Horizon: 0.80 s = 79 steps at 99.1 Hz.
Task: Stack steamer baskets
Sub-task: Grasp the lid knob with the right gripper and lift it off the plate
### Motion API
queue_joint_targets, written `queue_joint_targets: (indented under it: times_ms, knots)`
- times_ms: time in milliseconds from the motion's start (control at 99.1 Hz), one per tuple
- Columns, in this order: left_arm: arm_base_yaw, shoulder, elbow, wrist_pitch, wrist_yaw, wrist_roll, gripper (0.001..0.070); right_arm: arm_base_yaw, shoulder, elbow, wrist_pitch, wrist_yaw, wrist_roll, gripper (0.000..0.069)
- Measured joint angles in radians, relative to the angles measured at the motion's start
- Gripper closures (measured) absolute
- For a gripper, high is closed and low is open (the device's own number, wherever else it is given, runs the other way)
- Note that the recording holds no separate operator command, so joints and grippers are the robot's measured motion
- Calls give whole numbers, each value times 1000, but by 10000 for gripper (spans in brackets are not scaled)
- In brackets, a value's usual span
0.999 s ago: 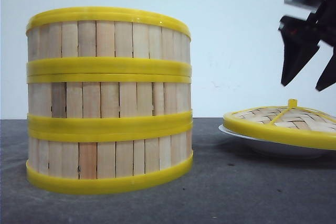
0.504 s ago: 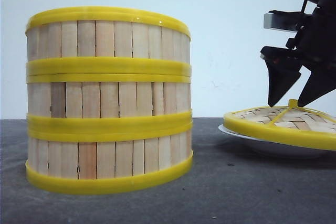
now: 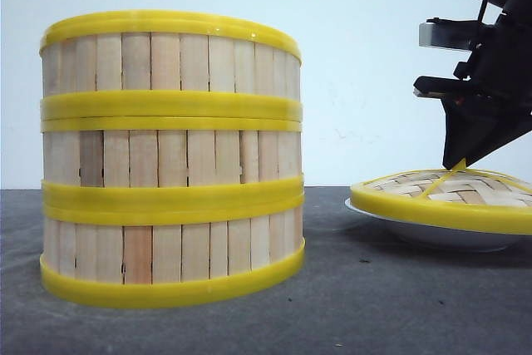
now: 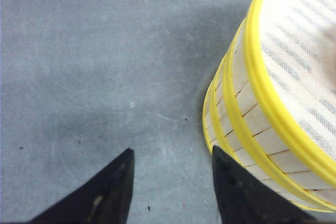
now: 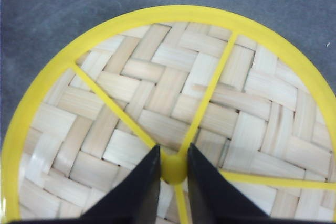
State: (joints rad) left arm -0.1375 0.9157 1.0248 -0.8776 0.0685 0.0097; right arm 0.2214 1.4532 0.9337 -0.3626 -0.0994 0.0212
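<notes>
On the left of the front view you see the three round steamer baskets of pale wooden slats with yellow bands [image 3: 172,160], stacked in one column on the grey table [image 3: 349,305]. At the right edge, your right end effector [image 5: 174,169] is clenched on the small yellow knob [image 5: 173,167] of the domed woven-bamboo lid [image 3: 445,197], which lies on the white plate [image 3: 416,229]. Your left end effector [image 4: 170,187] is released, hovering just beside the stack.

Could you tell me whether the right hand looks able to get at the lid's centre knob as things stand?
Yes, it seems so: the right hand already brackets the lid knob, nothing between them.
</notes>
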Motion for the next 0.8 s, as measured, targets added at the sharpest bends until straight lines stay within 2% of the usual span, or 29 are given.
queue_joint_targets:
  times_ms: [151, 293, 545, 686, 797]
  knots:
    - [0, 0, 0, 0, 0, 0, 434, 0, -1, 4, -8, 0, 0, 633]
    - [0, 0, 0, 0, 0, 0, 434, 0, -19, 66, -117, -4, 0, 633]
    - [0, 0, 0, 0, -23, 0, 434, 11, -64, 376, -318, -51, -16, 634]
    - [0, 0, 0, 0, -68, -1, 434, 51, -64, 512, -389, -107, -19, 634]
    - [0, 0, 0, 0, -100, -3, 434, 111, -62, 594, -426, -115, -19, 634]
